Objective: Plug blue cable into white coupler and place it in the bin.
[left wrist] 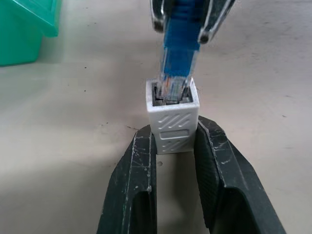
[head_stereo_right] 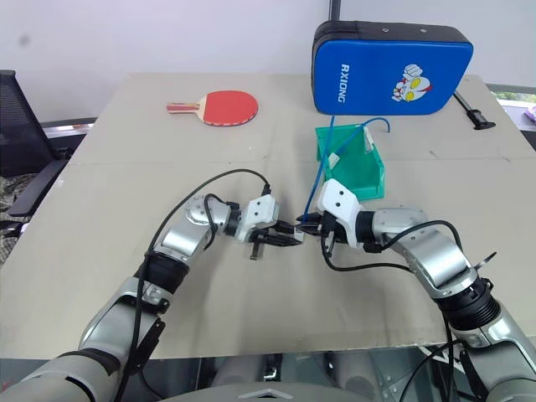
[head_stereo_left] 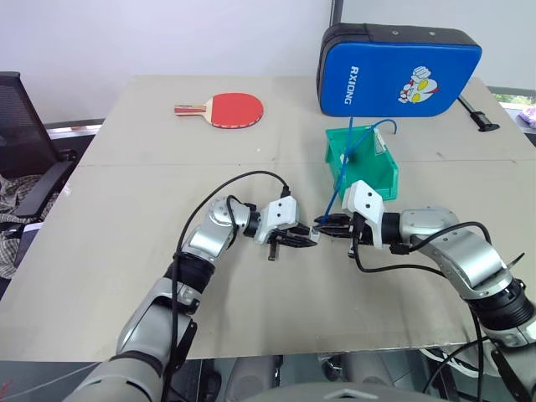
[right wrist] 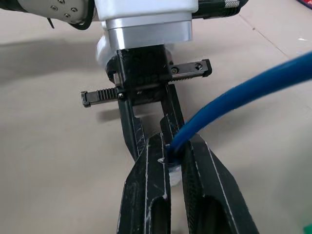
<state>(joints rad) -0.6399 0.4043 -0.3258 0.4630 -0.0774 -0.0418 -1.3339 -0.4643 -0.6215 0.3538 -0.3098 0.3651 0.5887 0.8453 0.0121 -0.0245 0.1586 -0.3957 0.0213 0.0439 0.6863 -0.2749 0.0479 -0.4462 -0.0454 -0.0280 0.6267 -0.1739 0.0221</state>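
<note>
The white coupler (left wrist: pixel 172 117) is pinched between the two black fingers of my left gripper (left wrist: pixel 173 137), socket facing away from the wrist. The clear plug of the blue cable (left wrist: pixel 178 58) sits in that socket; how deep it goes I cannot tell. My right gripper (right wrist: pixel 173 146) is shut on the cable just behind the plug, tip to tip with the left gripper (head_stereo_left: pixel 306 240) above the table's middle. From the right gripper (head_stereo_left: pixel 327 226) the cable (head_stereo_left: pixel 340 177) rises over the green bin (head_stereo_left: pixel 378 181), and its far end curls above the bin's rim.
A blue padded case (head_stereo_left: pixel 398 71) stands behind the bin at the back right. A red table-tennis paddle (head_stereo_left: pixel 233 110) lies at the back left. A black chair (head_stereo_left: pixel 25 142) is beside the table's left edge. A black tool (head_stereo_left: pixel 479 115) lies at the far right.
</note>
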